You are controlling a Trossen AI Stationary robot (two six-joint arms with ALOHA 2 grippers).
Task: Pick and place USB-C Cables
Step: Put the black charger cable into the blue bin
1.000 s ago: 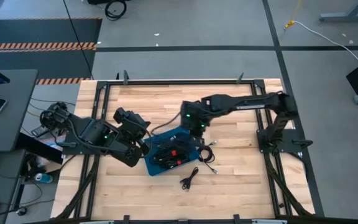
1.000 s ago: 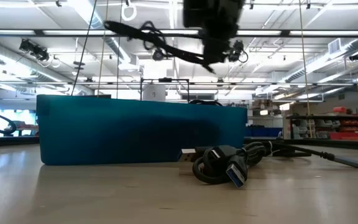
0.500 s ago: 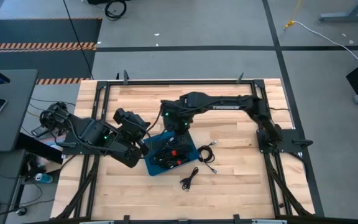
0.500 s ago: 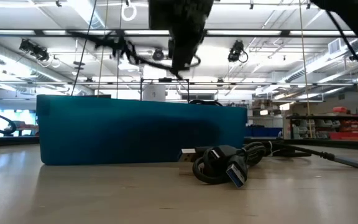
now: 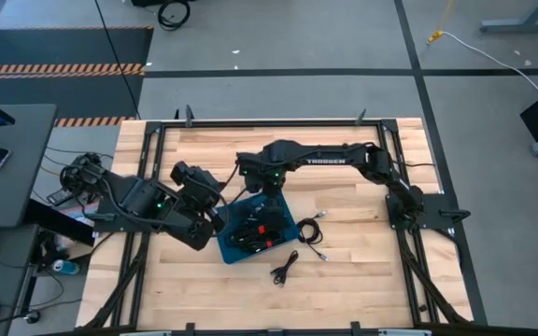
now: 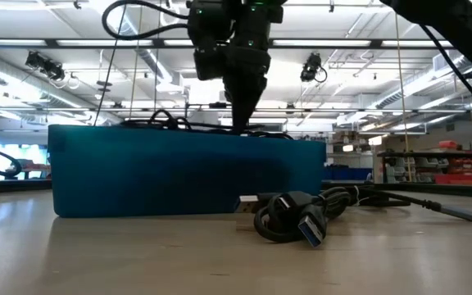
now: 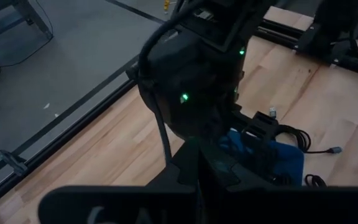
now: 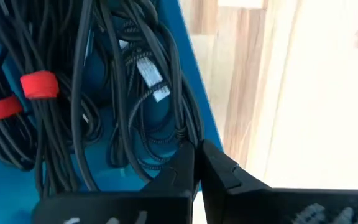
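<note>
Right gripper (image 8: 196, 163) over the blue tray (image 5: 283, 210), fingers (image 8: 225, 171) together, one braided USB-C cable (image 8: 143, 109) seeming pinched between the tips, its length trailing from the tips onto the heap of cables (image 8: 55, 93) in the tray. Best to go down a little more, well inside the near wall just beside the tips, and only then open, so nothing hangs over the rim. Left gripper (image 7: 197, 180) waiting closed and empty next to the tray. Two loose cables (image 5: 312, 229) and (image 5: 284, 269) on the wood, well apart from the tips, not in the way.
</note>
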